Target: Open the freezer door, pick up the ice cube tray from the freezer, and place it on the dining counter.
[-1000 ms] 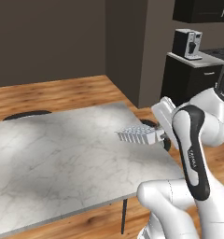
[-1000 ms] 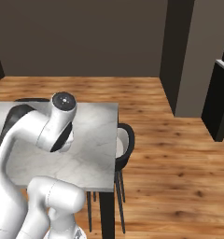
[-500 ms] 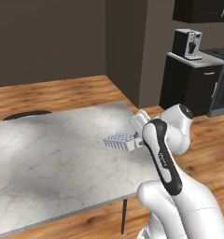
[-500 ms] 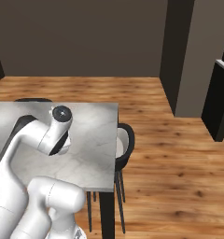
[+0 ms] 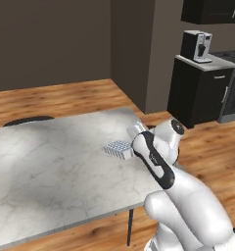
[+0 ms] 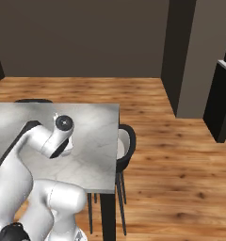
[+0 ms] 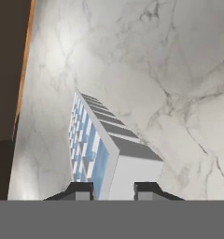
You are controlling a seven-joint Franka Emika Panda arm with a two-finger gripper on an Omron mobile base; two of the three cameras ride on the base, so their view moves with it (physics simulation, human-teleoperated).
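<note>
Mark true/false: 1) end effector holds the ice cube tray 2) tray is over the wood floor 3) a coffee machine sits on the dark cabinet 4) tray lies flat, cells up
1) True: the end effector grips the ice cube tray at its near end.
2) False: it is over the dining counter.
3) True: the coffee machine stands on the dark cabinet.
4) False: in the hand view the tray is turned on its edge, cells facing sideways.
</note>
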